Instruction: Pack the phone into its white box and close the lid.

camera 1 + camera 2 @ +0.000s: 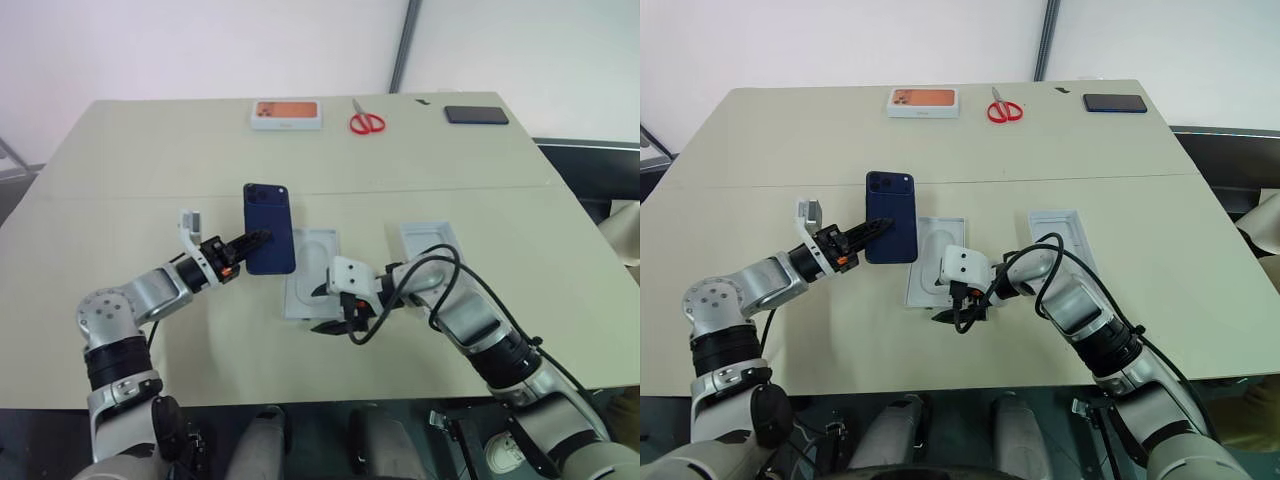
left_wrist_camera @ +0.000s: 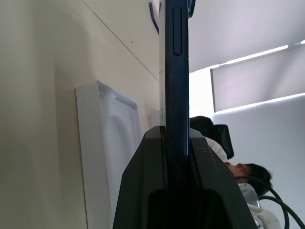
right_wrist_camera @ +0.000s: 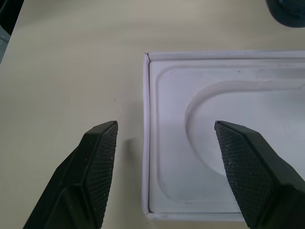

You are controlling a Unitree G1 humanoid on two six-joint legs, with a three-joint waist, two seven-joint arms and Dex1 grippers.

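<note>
Left gripper (image 1: 243,247) is clamping the phone (image 1: 269,228) edge-on, holding it lifted just left of the white box (image 1: 311,273), long axis running near-to-far parallel to the box's, while the right gripper (image 3: 164,143) is hovering spread at its near edge

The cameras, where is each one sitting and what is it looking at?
Head views: on the head, looking down over the table; both arms show.
Left wrist view: along the left gripper, shut on the phone.
Right wrist view: along the open right gripper over the white tray.
Shared: phone and tray, in the head views too.
</note>
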